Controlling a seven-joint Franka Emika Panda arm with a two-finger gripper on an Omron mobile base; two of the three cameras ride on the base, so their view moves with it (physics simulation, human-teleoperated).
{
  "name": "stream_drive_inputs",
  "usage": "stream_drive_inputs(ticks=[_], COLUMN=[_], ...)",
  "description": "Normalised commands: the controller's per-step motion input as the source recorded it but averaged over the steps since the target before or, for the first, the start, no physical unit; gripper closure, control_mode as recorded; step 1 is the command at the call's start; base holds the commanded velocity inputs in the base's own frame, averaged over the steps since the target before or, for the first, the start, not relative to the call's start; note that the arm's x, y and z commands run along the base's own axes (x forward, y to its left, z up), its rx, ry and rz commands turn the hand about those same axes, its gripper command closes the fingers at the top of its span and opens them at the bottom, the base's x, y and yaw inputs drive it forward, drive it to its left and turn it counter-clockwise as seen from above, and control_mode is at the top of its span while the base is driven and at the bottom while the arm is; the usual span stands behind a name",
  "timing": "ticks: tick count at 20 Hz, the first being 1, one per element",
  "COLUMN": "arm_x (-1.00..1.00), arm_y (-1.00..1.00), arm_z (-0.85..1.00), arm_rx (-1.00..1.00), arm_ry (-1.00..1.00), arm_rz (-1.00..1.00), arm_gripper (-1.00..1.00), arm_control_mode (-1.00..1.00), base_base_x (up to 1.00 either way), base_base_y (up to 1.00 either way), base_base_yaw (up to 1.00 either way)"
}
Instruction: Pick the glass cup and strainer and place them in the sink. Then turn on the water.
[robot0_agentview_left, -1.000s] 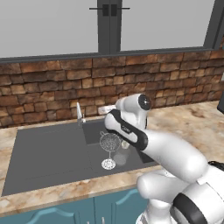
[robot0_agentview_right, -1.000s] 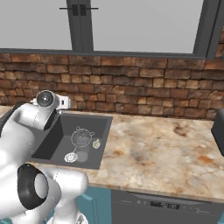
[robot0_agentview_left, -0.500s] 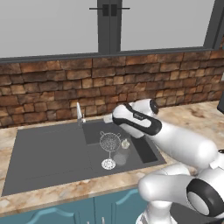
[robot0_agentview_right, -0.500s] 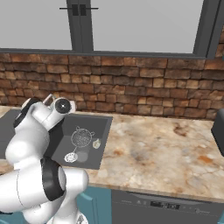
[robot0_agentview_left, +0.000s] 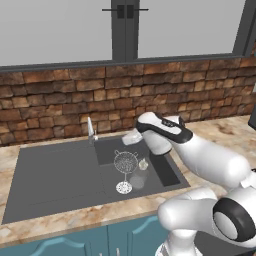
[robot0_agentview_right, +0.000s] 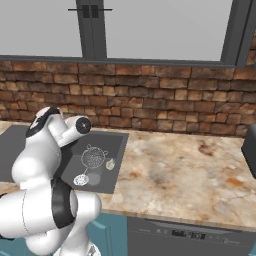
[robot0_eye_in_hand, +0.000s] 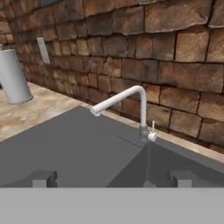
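Even, diffuse rendered lighting, bright pale window (robot0_agentview_left: 125, 30), soft faint shadows, no glare, slightly soft low-resolution detail

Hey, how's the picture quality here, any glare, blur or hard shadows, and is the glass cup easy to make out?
Left base view: flat, even light, no glare; the glass cup is a faint smudge beside the strainer in the sink. Right base view: the same soft light. Hand view: slightly soft, faucet clear against brick.

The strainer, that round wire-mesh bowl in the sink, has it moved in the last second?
No. The round silvery wire-mesh strainer sits in the same spot in the dark grey sink, just up from the round silver drain, as before.
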Motion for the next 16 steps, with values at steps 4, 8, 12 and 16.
stream_drive_inputs(ticks=[4,8,12,16], arm_x=[0.00,0.00,0.00,0.00], arm_y=[0.00,0.00,0.10,0.06], arm_z=[-0.04,-0.10,-0.08,0.00], arm_rx=[0.00,0.00,0.00,0.00], arm_ry=[-0.20,-0.15,-0.08,-0.08], arm_rz=[0.09,0.02,0.00,0.00], arm_gripper=[-1.00,-1.00,-1.00,-1.00], arm_control_mode=[-1.00,-1.00,-1.00,-1.00], base_base_x=[0.00,0.00,0.00,0.00], base_base_y=[0.00,0.00,0.00,0.00], base_base_yaw=[0.00,0.00,0.00,0.00])
